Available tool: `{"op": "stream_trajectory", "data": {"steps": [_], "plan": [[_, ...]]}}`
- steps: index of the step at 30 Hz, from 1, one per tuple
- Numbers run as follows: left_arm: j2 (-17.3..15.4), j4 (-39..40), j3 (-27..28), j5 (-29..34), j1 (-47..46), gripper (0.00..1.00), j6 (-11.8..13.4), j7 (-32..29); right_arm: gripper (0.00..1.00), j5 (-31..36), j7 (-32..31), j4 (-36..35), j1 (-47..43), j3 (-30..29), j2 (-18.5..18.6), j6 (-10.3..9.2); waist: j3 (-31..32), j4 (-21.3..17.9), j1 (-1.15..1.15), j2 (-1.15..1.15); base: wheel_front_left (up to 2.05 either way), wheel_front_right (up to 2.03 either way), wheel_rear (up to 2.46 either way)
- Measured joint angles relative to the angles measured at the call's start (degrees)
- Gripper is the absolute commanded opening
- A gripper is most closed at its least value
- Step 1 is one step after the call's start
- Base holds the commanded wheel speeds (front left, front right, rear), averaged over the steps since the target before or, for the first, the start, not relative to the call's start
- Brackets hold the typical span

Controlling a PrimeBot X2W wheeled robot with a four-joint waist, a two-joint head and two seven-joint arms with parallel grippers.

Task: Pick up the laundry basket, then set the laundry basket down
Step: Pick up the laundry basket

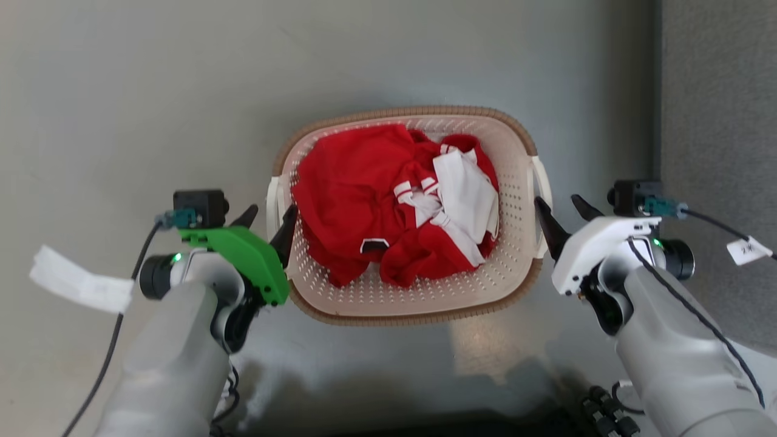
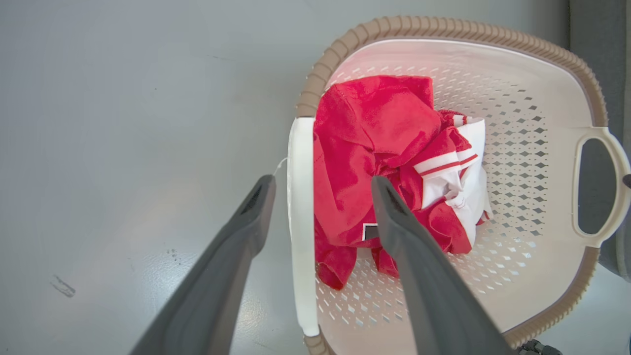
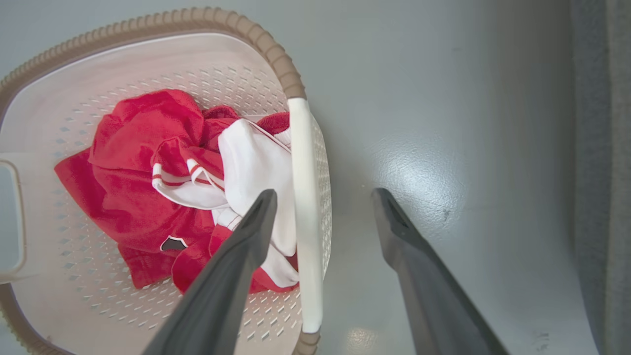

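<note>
left gripper (image 1: pixel 272 211), right gripper (image 1: pixel 556 200), both spread, flank one laundry basket (image 1: pixel 400 113).

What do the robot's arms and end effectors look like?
Both arms are pale grey. The left end effector wears a green shell, the right end effector a white one. Each has two long dark fingers, a black camera box, black cables and a white tag.

The left forearm (image 1: pixel 170 364) and right forearm (image 1: pixel 680 352), both pale grey, reach forward and low, well apart. The left gripper (image 1: pixel 272 212), in a green shell (image 1: pixel 249 255), holds its two dark fingers (image 2: pixel 236 236) spread wide, tips pointing ahead. The right gripper (image 1: pixel 556 200), in a white shell (image 1: pixel 592 243), mirrors it, its own pair parted just as wide.
</note>
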State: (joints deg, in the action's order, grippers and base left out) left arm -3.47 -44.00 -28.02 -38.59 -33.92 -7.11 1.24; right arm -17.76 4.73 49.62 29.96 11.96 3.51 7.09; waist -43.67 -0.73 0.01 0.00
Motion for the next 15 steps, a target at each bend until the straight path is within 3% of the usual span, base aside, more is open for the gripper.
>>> {"op": "stream_trajectory", "data": {"steps": [15], "plan": [[0.22, -4.0, -3.92, -4.11, -7.16, 1.0, -0.01, -3.58, 1.0, -1.69, -1.78, 4.24, 7.21, 2.72, 0.01, 0.03, -6.78, 0.08, 0.0, 0.0, 0.0, 0.0, 0.0]]}}
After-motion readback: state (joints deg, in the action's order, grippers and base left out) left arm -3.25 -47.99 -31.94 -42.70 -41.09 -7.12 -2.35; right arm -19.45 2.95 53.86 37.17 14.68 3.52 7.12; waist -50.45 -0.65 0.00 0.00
